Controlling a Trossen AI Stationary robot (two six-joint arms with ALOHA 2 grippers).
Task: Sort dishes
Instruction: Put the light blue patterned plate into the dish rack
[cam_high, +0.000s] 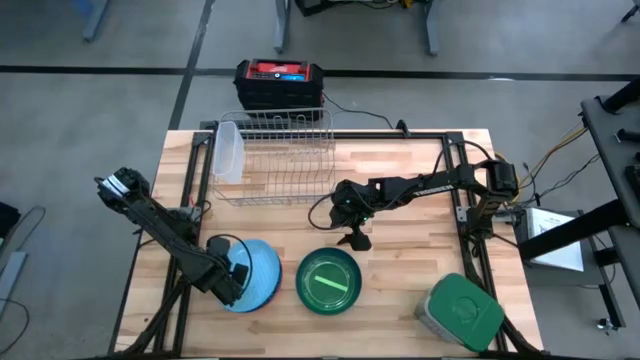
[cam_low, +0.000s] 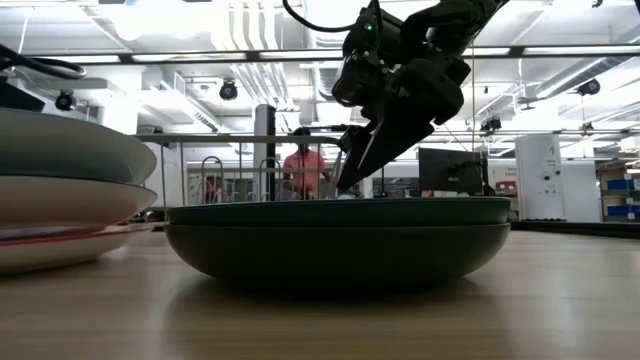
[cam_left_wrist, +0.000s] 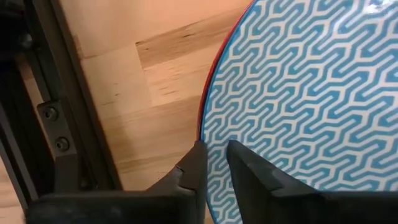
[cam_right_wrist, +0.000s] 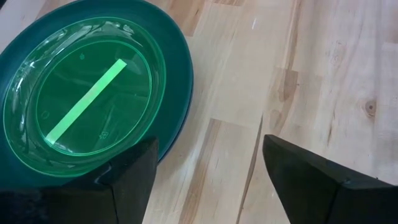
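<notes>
My left gripper (cam_left_wrist: 214, 165) pinches the rim of the blue patterned plate (cam_left_wrist: 311, 93), just beside the green plate (cam_high: 329, 280) over whose far edge my right gripper (cam_high: 355, 240) hangs spread wide, holding nothing.

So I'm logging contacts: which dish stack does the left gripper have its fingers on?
The light blue patterned plate topping the left stack; the left gripper pinches its rim. The green stack sits untouched under the open right gripper.
</notes>
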